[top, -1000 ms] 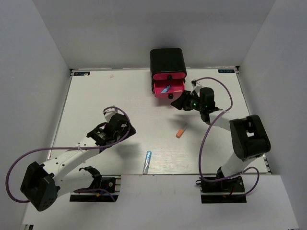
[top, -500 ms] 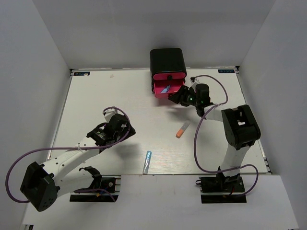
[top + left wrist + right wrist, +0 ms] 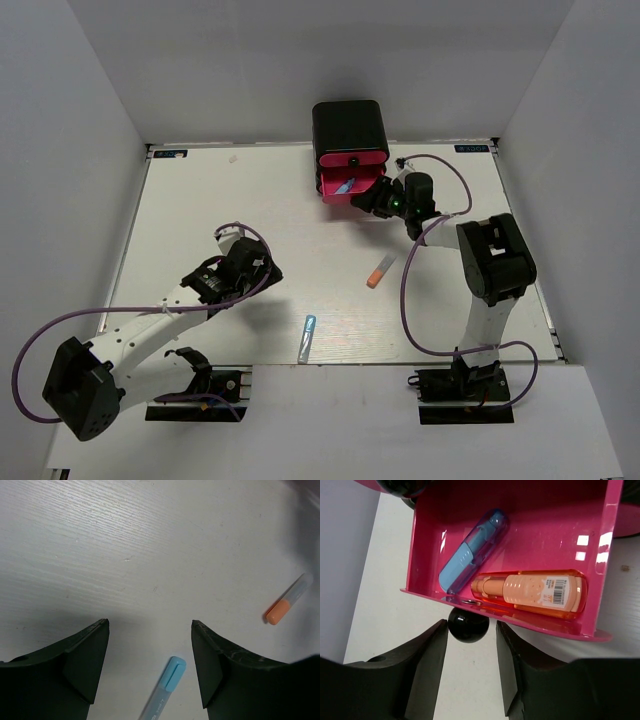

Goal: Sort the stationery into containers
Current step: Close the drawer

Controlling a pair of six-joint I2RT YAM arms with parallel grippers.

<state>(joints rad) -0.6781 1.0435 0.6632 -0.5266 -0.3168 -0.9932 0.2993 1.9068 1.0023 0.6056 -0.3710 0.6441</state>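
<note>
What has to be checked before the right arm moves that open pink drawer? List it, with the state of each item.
1. Black knob between the fingers of the right gripper: ok.
2. Grip closed on the knob: not ok, the jaws stand open.
3. Blue pen and orange marker lying flat inside the open drawer: ok.
4. All stationery off the table: not ok, an orange-capped marker and a light blue pen lie there.
5. Left gripper free: ok, open and holding nothing.
</note>
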